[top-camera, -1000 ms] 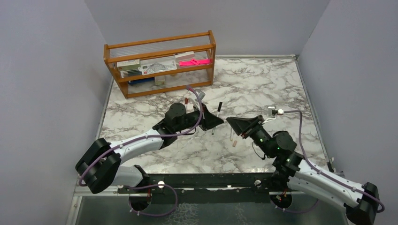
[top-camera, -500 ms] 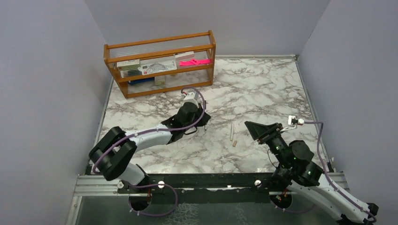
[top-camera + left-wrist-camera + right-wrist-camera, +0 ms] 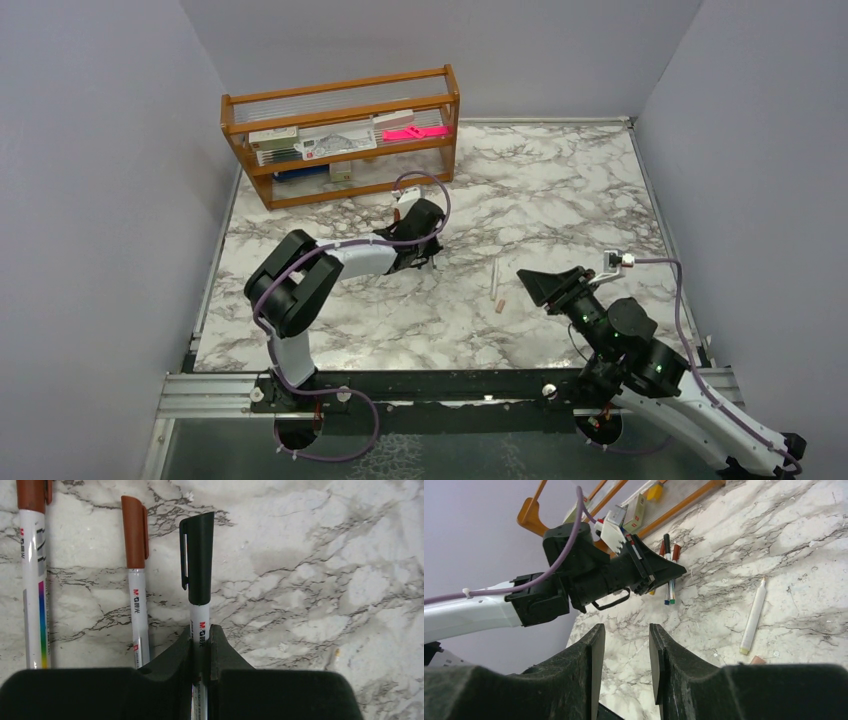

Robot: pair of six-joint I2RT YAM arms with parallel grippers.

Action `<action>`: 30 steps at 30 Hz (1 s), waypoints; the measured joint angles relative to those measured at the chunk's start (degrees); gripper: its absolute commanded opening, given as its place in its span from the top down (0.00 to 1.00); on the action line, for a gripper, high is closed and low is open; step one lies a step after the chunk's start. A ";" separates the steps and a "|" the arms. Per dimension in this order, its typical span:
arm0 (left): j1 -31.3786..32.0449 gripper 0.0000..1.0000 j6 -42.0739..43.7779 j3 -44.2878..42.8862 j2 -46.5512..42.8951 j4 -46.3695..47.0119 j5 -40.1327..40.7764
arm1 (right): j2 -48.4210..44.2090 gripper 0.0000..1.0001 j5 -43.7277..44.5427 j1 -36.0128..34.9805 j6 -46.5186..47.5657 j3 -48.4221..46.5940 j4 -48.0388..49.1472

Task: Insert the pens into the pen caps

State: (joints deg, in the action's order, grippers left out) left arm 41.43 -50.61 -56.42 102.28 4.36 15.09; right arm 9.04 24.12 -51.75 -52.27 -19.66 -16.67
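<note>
Marble table (image 3: 560, 190), grey walls (image 3: 100, 220), wooden rack (image 3: 340, 100) at back. Both wrist views show left gripper (image 3: 201, 642) clamped on black-capped pen (image 3: 198, 570), two brown-capped pens (image 3: 135, 540) alongside. Right gripper (image 3: 624, 650) jaws parted, empty. Bare pen (image 3: 754, 612) and peach cap (image 3: 758, 660) mid-table.

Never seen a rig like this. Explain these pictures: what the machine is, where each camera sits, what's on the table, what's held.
Two robot arms are bolted at the near edge of a marble table, each ending in a two-finger gripper. The wide picture looks down from above and behind; the other two come from cameras on the wrists. The left gripper is shut on a black-capped pen, beside two brown-capped pens on the table. The right gripper is open and empty. Near it lie a pale uncapped pen and a peach cap. A wooden rack of stationery stands at the back.
</note>
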 measured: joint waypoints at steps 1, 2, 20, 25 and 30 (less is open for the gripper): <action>0.00 0.90 0.04 -0.02 0.85 -0.24 -0.02 | -0.20 0.63 0.02 0.00 -0.02 0.02 -0.35; 0.00 0.87 0.09 -0.02 1.46 -0.39 -0.07 | -0.37 0.63 0.02 0.00 -0.07 0.02 -0.57; -0.83 0.61 4.37 0.20 -0.70 1.09 -4.92 | 37.97 0.53 4.94 0.00 -1.36 -6.82 -14.78; -0.81 0.60 5.62 1.18 -10.43 0.76 -6.12 | 49.86 0.57 5.33 0.00 1.55 -10.99 -11.93; -0.68 0.60 6.95 4.61 -20.74 0.85 -6.25 | 61.26 0.59 6.47 0.00 3.74 -17.00 -7.17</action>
State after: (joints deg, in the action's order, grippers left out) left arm 40.75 -43.66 -51.81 81.54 5.21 8.84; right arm 70.30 30.59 -51.75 -48.53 -36.67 -23.83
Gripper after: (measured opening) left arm 0.393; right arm 0.420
